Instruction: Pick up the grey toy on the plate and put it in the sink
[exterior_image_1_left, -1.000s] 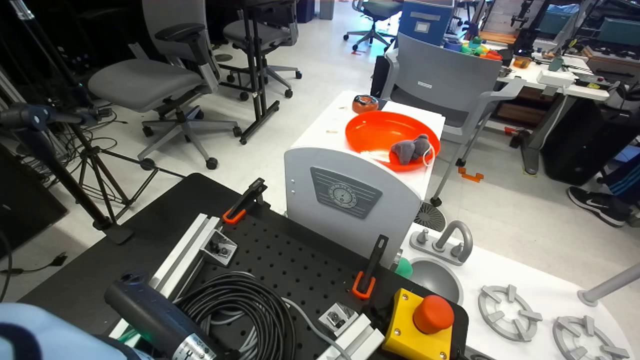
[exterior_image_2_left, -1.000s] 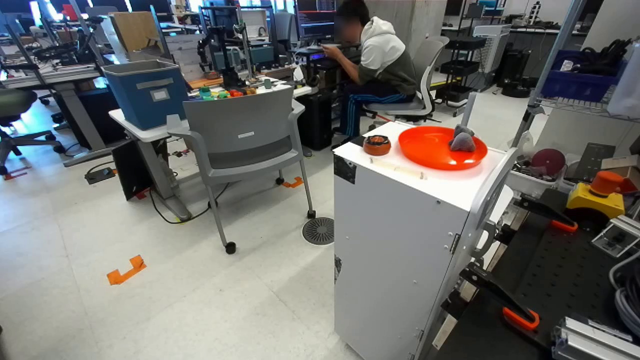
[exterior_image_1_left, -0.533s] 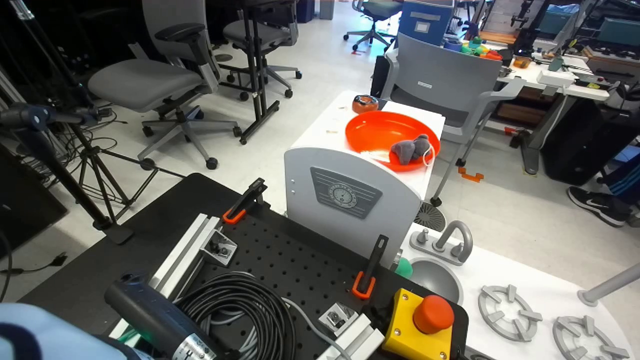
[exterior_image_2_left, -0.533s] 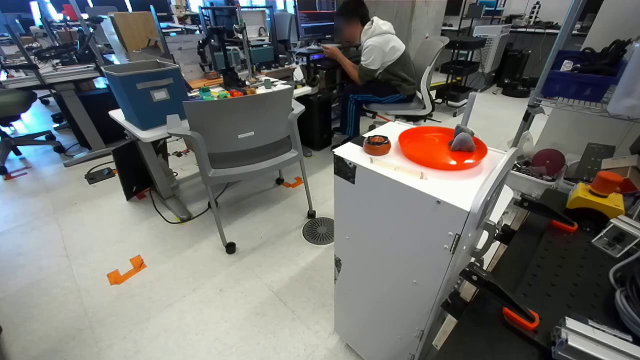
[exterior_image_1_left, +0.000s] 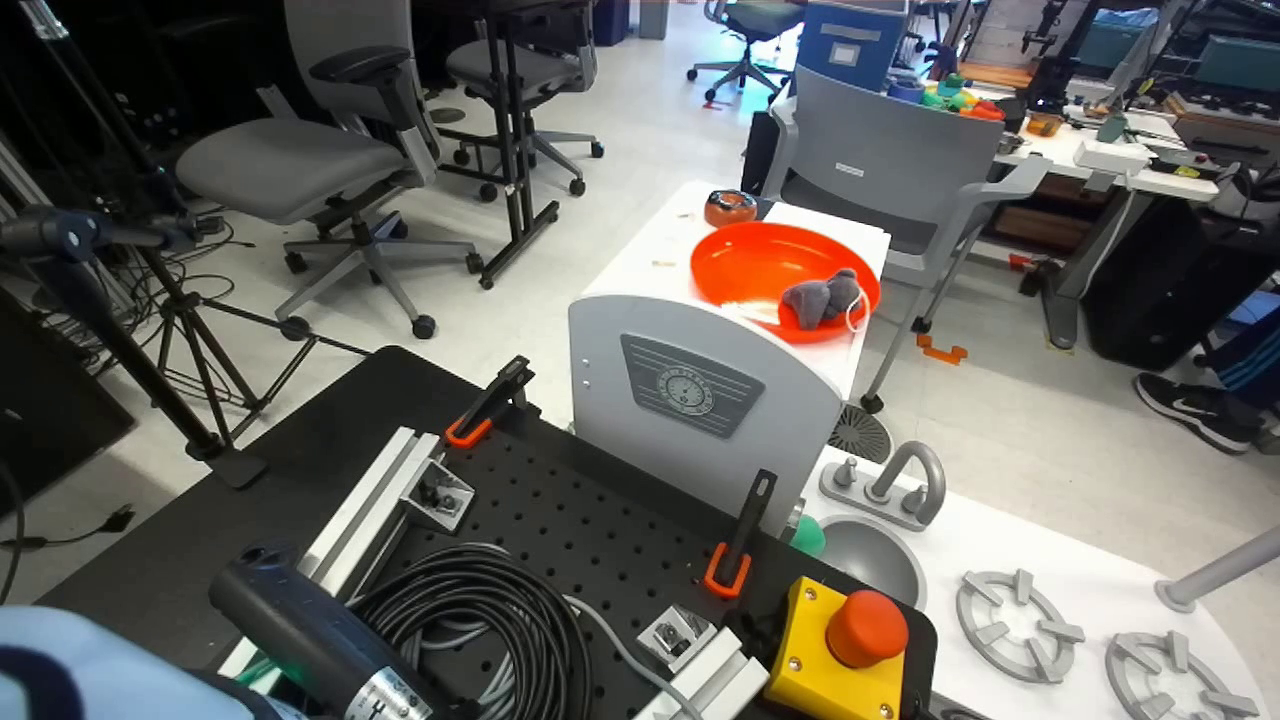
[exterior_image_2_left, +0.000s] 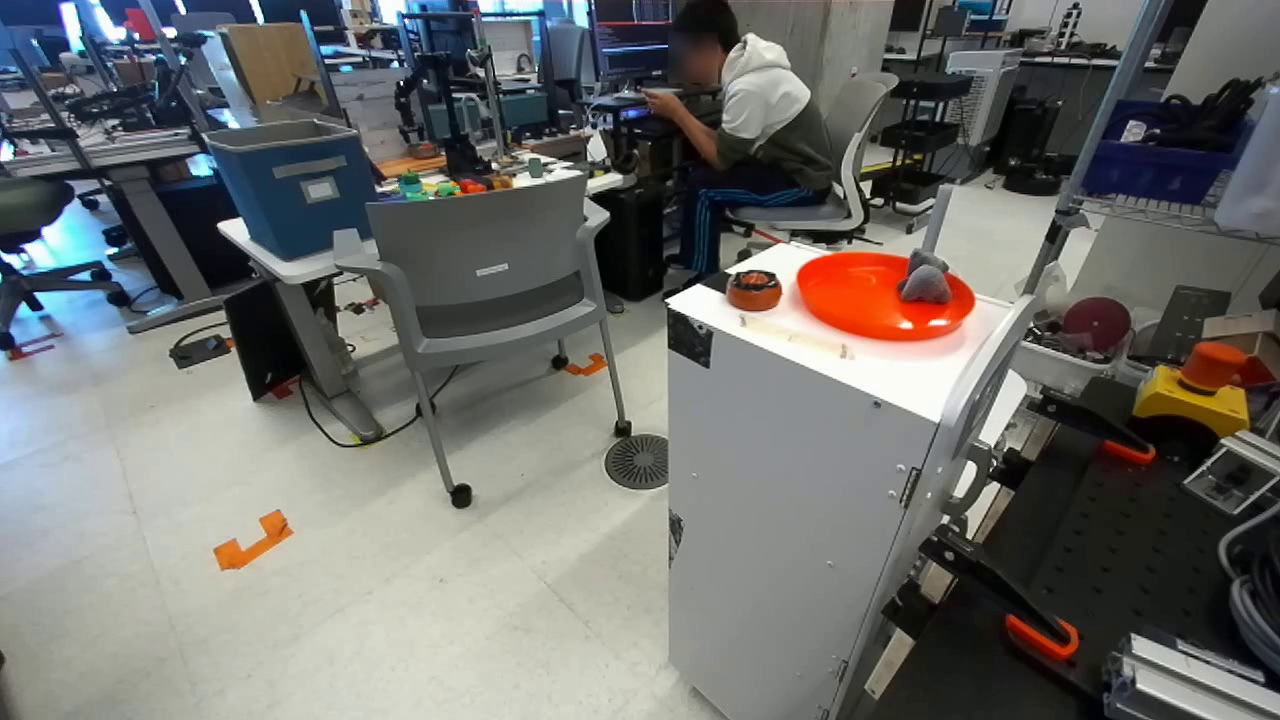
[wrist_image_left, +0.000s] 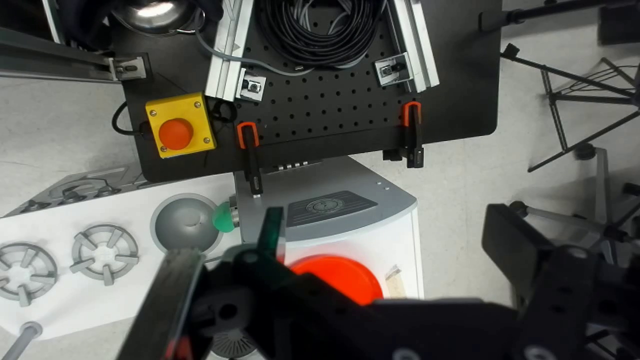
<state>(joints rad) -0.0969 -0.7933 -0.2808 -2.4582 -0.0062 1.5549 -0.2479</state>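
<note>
The grey toy (exterior_image_1_left: 812, 303), a small plush-like lump, lies on the orange plate (exterior_image_1_left: 740, 268) near its rim; the exterior views both show the toy (exterior_image_2_left: 926, 282) and the plate (exterior_image_2_left: 850, 300). In the wrist view only part of the plate (wrist_image_left: 345, 275) shows past the gripper body, and the toy is hidden. My gripper (wrist_image_left: 386, 220) stands wide open with nothing between its fingers, seen above the cabinet and out of both exterior views. The round grey sink (wrist_image_left: 185, 225) is set in the white counter; in an exterior view the sink (exterior_image_1_left: 880, 565) is partly covered by the black board's edge.
A white-grey cabinet (exterior_image_1_left: 690, 385) carries the plate and a small orange-black bowl (exterior_image_2_left: 754, 290). A grey faucet (exterior_image_1_left: 915, 480) rises beside the sink. Upright black clamps (exterior_image_1_left: 748, 515) and a yellow box with a red button (exterior_image_1_left: 845, 650) stand along the board's edge.
</note>
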